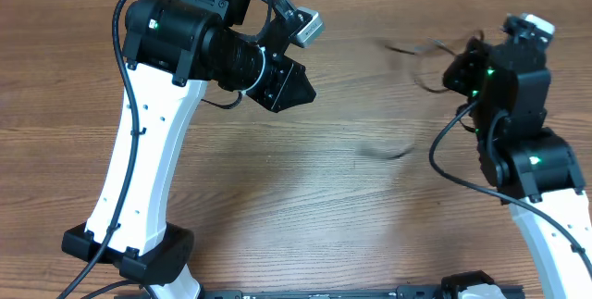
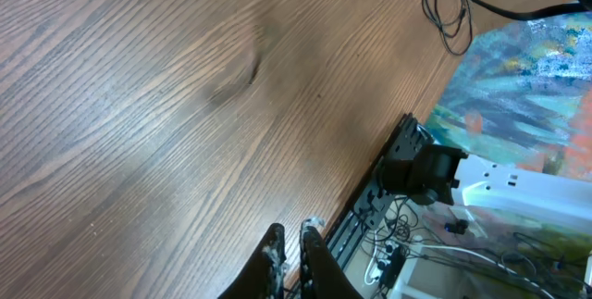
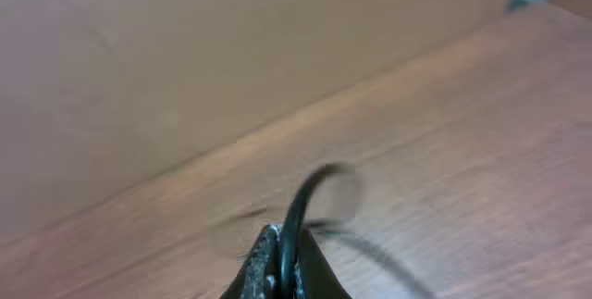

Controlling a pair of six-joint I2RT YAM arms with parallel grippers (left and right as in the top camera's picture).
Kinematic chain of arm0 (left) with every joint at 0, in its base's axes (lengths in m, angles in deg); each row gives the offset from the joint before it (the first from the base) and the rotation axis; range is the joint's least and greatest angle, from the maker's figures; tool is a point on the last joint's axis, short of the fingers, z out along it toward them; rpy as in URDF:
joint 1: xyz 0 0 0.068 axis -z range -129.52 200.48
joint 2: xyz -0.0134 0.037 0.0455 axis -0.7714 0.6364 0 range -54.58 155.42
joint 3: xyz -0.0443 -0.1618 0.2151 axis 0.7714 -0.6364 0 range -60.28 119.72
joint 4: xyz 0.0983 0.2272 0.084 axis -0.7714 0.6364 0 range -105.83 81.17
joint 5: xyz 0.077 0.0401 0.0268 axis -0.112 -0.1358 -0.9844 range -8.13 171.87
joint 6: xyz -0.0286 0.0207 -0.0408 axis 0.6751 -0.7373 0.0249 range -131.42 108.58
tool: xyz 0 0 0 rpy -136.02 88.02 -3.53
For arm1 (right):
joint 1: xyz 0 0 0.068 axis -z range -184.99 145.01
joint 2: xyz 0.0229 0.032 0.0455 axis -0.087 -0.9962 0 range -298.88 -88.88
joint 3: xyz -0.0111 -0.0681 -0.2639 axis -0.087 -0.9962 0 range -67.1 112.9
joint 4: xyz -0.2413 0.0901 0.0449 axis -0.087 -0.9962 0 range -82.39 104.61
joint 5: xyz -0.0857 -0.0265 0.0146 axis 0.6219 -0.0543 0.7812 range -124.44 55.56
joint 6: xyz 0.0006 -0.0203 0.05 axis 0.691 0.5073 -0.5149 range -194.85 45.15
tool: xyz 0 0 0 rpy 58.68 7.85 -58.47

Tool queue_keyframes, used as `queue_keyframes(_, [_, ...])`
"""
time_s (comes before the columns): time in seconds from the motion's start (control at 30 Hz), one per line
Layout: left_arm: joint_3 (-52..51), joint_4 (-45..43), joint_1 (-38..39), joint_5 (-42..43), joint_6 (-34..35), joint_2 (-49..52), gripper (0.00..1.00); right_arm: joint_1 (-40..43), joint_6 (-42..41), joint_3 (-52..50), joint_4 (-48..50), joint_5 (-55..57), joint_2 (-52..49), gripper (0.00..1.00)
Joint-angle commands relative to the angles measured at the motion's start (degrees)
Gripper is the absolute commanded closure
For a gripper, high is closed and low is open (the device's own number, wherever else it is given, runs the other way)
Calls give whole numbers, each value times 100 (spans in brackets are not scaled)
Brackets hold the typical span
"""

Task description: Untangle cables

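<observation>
**Wood-grain tabletop: right gripper lifting a strand, left gripper held back**

Wood-grain tabletop [image 1: 277, 206] carried both arms, with a plain wall beyond the right gripper.

1. Right gripper [image 3: 282, 239]: it was closed on the cables [image 3: 298, 202]. One thin black strand rose from between its fingertips and arched forward above them, off the wood. The strand was blurred, so its far end and any plug could not be made out. In the overhead view, more thin strands showed as a smear just beside this gripper, on the side facing the left arm. Holding the strand raised probably let the other loops hang free and exposed where they crossed, as separating them requires.

2. Left gripper [image 2: 292, 230]: its fingers were drawn together with only a slit between them, and nothing could be confirmed in that slit. A pale spot at one fingertip was too small to identify. The cables lay to the right of this gripper, apart from it. This position probably kept it out of the pulling path while leaving it able to take a second strand.

3. Pose: the right arm was folded upright over its base, with the wrist raised. The left arm rose steeply from its base with the elbow high. Its forearm was turned toward the centre and its gripper was angled down above the wood, not touching it.
</observation>
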Motion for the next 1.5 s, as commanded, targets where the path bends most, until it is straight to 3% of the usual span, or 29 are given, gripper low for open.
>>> queue_keyframes(0.0, [-31, 13, 20, -61, 98, 37, 92, 26, 179, 160, -4, -326, 37, 96])
queue_keyframes(0.23, [-31, 11, 20, -59, 166, 39, 89, 26, 957, 162, 304, -2118, 50, 96])
queue_keyframes(0.77, [-31, -208, 20, 33, 83, 39, 90, 20, 1191, 162, 691, -5731, 280, 96])
queue_keyframes(1.03, [-31, -1196, 22, 1375, 79, 37, 91, 20, 883, 289, 852, -6113, 315, 96])
queue_keyframes(1.47, [-31, -1276, 28, 1342, 74, 39, 91, 20, -551, 387, 2352, -6105, 302, 96])
